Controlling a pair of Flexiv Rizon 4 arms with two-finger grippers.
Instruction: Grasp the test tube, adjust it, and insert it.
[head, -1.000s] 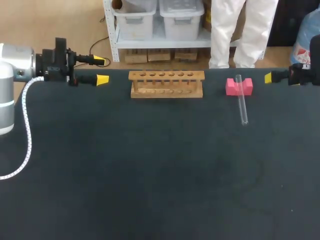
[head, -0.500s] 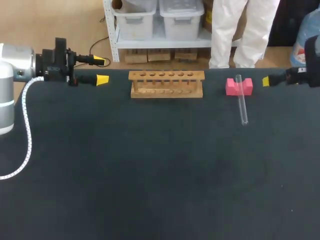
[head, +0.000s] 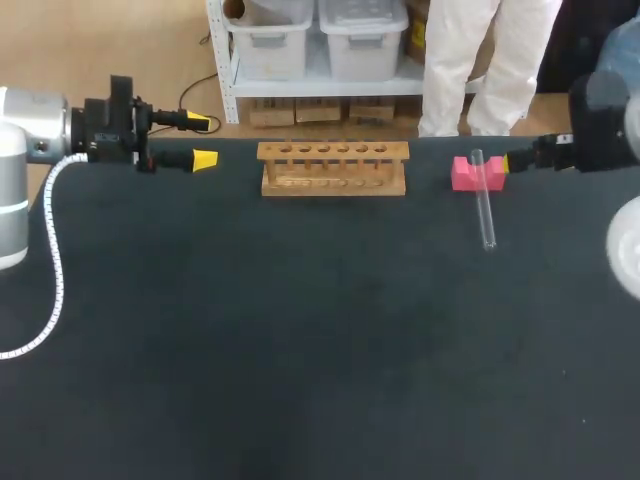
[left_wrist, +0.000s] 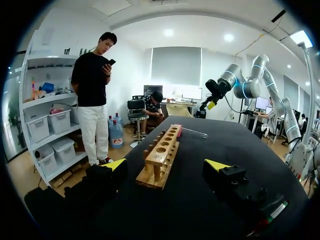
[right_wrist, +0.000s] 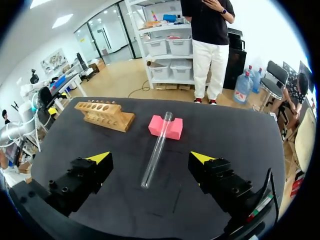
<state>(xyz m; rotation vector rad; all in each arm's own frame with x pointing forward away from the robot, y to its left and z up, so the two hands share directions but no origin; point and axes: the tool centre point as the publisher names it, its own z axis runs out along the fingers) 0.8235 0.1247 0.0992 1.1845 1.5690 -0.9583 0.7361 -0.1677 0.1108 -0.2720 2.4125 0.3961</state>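
Observation:
A clear test tube (head: 485, 208) lies on the black table (head: 300, 330), its far end propped on a pink block (head: 465, 174). A wooden rack (head: 333, 167) with a row of holes stands at the back middle. My right gripper (head: 508, 161) hovers just right of the pink block. In the right wrist view this gripper (right_wrist: 150, 158) is open, with the tube (right_wrist: 157, 147) and block (right_wrist: 166, 127) lying ahead between its fingers, untouched. My left gripper (head: 202, 141) is open at the back left, empty; in its own view the gripper (left_wrist: 166, 165) faces the rack's end (left_wrist: 161, 155).
The rack (right_wrist: 105, 115) lies to the left beyond the tube in the right wrist view. A white coiled cable (head: 50, 260) hangs from my left arm over the table's left side.
My right arm has moved left along the back edge, bringing its gripper up beside the pink block. The left arm, tube and rack have not moved.

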